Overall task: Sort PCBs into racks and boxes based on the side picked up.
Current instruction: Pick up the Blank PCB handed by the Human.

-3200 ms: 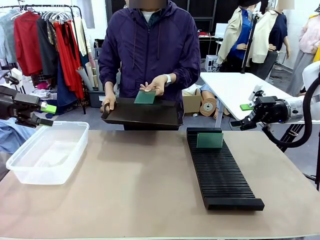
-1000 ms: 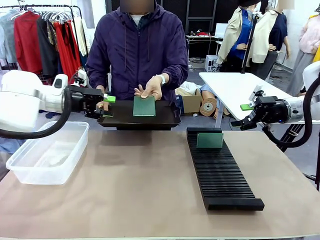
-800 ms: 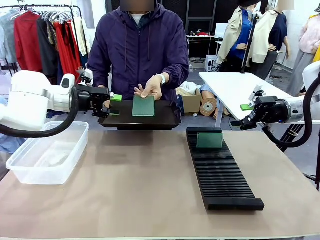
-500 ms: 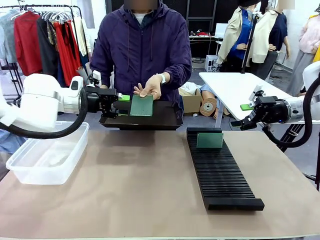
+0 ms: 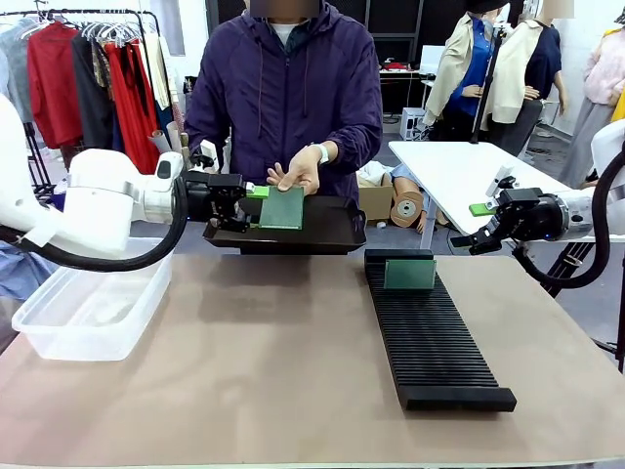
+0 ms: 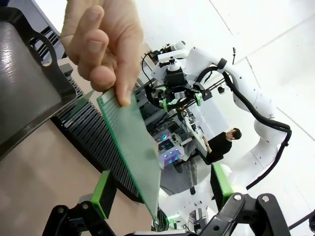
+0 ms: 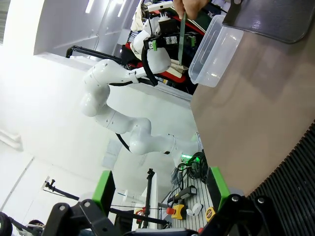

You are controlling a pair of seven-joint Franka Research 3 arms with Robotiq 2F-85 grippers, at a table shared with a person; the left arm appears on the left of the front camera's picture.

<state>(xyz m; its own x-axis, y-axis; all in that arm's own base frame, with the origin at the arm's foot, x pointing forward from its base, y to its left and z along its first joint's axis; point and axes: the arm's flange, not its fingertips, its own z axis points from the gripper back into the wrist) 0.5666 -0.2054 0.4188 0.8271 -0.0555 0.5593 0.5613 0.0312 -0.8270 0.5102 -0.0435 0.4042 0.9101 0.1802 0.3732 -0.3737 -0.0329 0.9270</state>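
Left gripper point(image 5: 252, 207) gaped around the PCB point(image 5: 281, 208) in the person's hand point(image 5: 296, 173). Right gripper point(image 5: 471, 227) gaped too, near the rack point(image 5: 430, 332).

Green PCB point(image 5: 281, 208) tilted in a hand point(image 5: 296, 174), second PCB point(image 5: 409, 275) upright at far end of black rack point(image 5: 435, 342), clear box point(image 5: 93, 303) at left of desk point(image 5: 273, 371)

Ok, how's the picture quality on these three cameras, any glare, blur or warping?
Front view: even light, sharp, with a soft shadow on the table under the black tray. Left wrist view: wide-angle stretch makes the person's hand and the PCB loom large; a pale sheen lies on the tray. Right wrist view: rolled sideways, the white background nearly washed out, the clear tub crisp.
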